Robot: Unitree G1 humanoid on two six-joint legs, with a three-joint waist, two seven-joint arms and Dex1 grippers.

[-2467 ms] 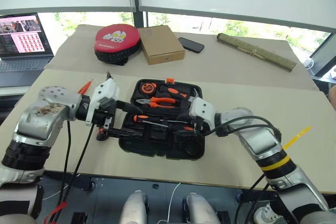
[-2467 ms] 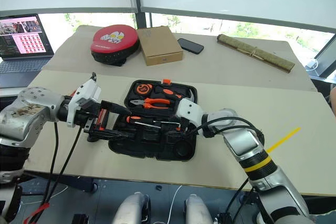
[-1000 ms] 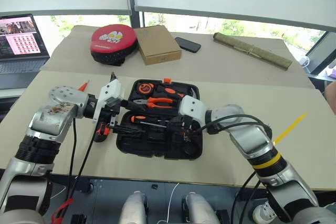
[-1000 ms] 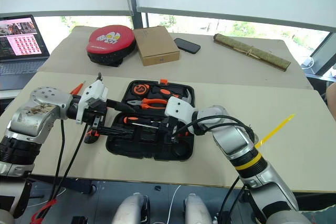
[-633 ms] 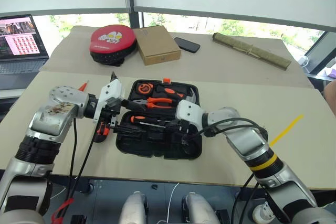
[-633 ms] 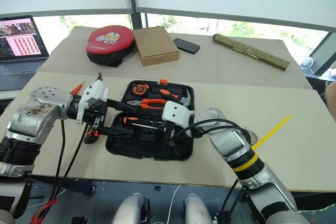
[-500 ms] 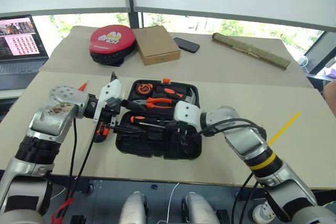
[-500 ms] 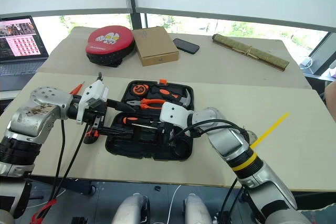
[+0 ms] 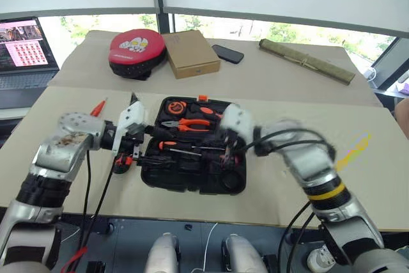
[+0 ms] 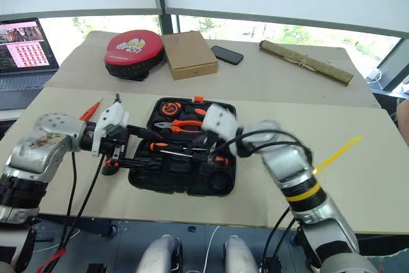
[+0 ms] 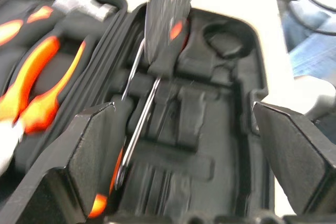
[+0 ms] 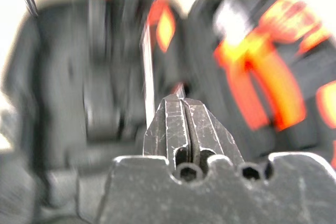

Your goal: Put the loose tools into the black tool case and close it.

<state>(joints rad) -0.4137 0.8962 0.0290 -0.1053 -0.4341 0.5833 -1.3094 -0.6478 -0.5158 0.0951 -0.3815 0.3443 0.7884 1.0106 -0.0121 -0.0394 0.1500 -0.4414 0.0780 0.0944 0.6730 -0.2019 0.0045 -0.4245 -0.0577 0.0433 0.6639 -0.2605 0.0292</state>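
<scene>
Beige board covers the table (image 9: 358, 100), with white blinds behind; a laptop (image 9: 22, 49), a red and black round pad (image 9: 135, 47), a brown cardboard box (image 9: 191, 53), a phone (image 9: 227, 54) and a rolled mat (image 9: 305, 61) lie at the far side, clear of the work.

The black tool case (image 9: 192, 187) lies open near the front edge. Pliers (image 9: 186, 123) and a tape measure (image 9: 177, 106) occupy the far half; a long screwdriver (image 9: 185, 148) with a black-and-orange handle lies along the near half.

The left gripper (image 11: 178, 145) stands at the case's left end with its fingers spread wide and nothing between them. The right gripper (image 12: 185, 132) hangs above the middle of the case with its fingers pressed together and empty.

Judged step: seating the screwdriver and fetching the remaining tools. Procedure:
1. Confirm the shaft sits fully in its moulded slot before closing.
2. Collect the black-and-orange tool (image 9: 123, 160) lying just beside the case's left end; approach along its length.
3. Collect the small orange screwdriver (image 9: 98, 107) farther left on the table.
4. Keep both grippers outside the hinge line when folding the lid.

Limits of view: the right arm is blurred, so its height above the case cannot be read. The tool beside the case is partly masked by the left gripper; its type cannot be confirmed. No tape roll can be identified, and whether the screwdriver is clipped in cannot be told.
</scene>
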